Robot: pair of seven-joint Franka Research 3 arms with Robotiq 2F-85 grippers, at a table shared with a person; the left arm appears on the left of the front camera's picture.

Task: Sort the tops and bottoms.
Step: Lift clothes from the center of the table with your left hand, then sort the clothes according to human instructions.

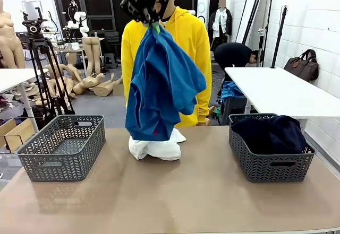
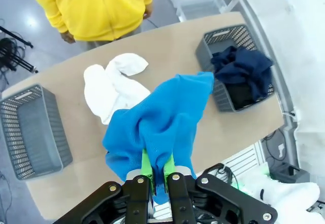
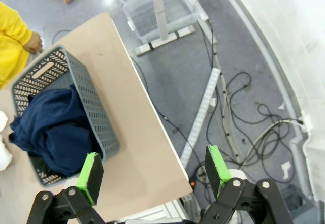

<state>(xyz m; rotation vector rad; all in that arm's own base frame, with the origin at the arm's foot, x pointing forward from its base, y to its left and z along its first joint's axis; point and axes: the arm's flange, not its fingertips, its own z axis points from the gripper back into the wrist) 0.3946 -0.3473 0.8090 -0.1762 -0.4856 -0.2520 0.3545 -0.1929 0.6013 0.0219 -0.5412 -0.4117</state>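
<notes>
The left end effector (image 1: 153,26) is clamped on the bright blue garment (image 1: 162,85). The garment hangs straight below it, long axis vertical, its lower edge at the white garment (image 1: 156,148) on the counter (image 1: 175,197). The empty basket (image 1: 64,154) lies down to its left. The second basket (image 1: 271,166), holding the navy garment (image 1: 271,133), lies down to its right, near the right end effector (image 3: 155,170), whose jaws stand wide and empty.
</notes>
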